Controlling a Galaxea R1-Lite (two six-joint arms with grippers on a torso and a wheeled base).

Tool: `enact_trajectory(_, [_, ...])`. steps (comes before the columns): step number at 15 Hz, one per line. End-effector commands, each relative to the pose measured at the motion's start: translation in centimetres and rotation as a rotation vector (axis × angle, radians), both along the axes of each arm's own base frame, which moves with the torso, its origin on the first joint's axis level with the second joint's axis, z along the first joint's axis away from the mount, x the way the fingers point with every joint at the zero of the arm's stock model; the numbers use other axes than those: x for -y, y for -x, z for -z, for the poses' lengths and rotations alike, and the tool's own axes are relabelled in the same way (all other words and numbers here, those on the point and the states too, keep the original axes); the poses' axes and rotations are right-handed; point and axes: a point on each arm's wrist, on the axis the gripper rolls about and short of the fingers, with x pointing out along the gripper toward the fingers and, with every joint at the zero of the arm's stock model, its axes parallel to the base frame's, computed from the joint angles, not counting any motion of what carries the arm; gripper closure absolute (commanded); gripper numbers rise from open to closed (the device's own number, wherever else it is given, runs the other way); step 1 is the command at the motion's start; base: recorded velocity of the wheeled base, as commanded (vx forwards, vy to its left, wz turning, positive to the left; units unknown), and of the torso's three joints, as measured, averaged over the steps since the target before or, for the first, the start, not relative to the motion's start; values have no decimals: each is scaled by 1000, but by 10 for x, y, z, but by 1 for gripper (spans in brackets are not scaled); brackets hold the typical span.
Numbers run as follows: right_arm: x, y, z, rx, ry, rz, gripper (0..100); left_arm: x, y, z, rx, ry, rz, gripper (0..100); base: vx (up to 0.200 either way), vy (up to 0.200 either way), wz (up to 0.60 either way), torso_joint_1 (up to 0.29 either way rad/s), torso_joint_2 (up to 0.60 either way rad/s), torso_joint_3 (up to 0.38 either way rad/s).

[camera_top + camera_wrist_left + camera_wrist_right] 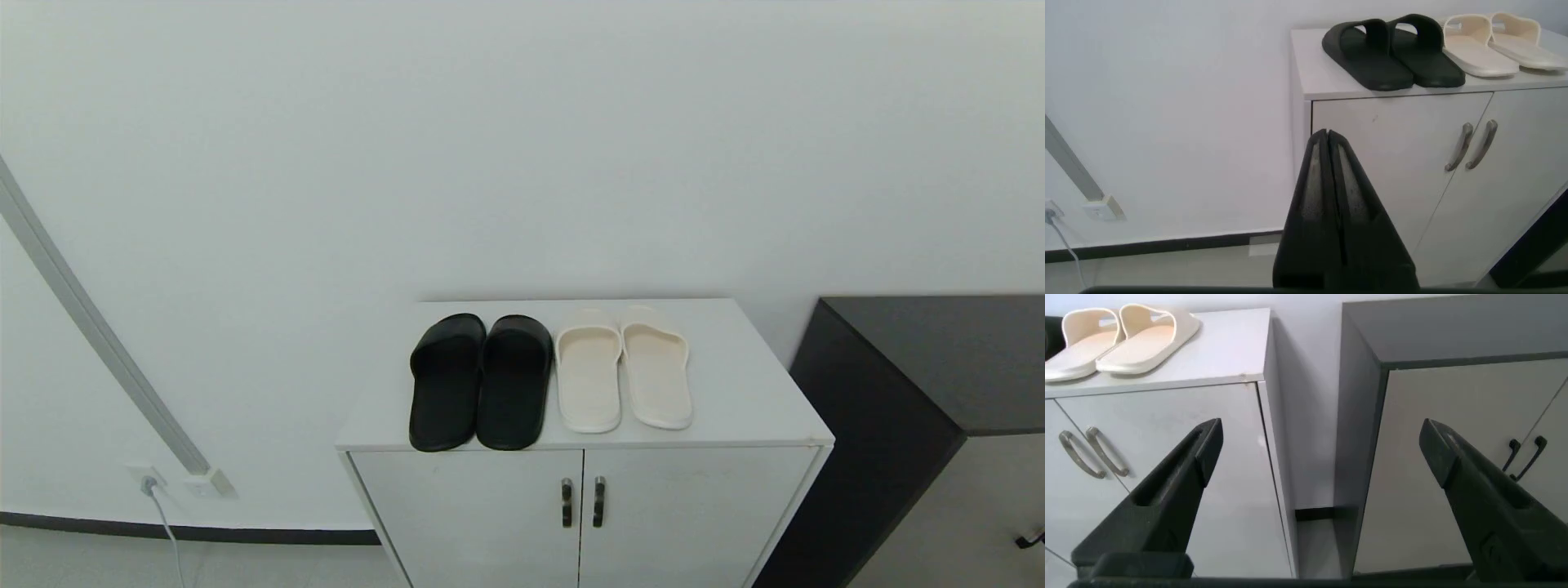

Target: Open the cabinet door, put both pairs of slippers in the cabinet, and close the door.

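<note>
black slippers point(480, 382) matt rubbery plastic, cream slippers point(622, 377) smooth matt plastic, white cabinet point(735, 392) smooth laminate, handles point(598, 501) brushed metal, dark cabinet point(939, 343) matt

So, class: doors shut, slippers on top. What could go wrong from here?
1. The handles sit close together, so one grasp may catch both.
2. The black slippers reach the white cabinet's front edge; a bump could knock them off.
3. The dark cabinet stands close, perhaps crowding an arm.
</note>
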Motion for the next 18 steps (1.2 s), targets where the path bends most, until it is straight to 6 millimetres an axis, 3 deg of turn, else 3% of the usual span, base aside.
enact_trajectory(1, [0,0,0,-1,6,-7,0,0,0,0,-2,-1,0,100,0,0,0,0,0,0])
enact_trajectory(7, [0,1,-7,42,4,3,0,0,0,0,-2,-1,0,100,0,0,0,0,0,0])
enact_trajectory(8, [0,12,-71,183,-86,-8,0,0,0,0,-2,-1,0,100,0,0,0,0,0,0])
enact_trajectory(9, [0,4,-81,92,-90,-23,0,0,0,0,-3,-2,0,100,0,0,0,0,0,0])
enact_trajectory(13, [-5,-45,-66,-277,-65,-205,0,0,0,0,-2,-1,0,100,0,0,0,0,0,0])
enact_trajectory(18, [-20,-122,-79,-325,-61,-329,0,0,0,0,-2,-1,0,100,0,0,0,0,0,0])
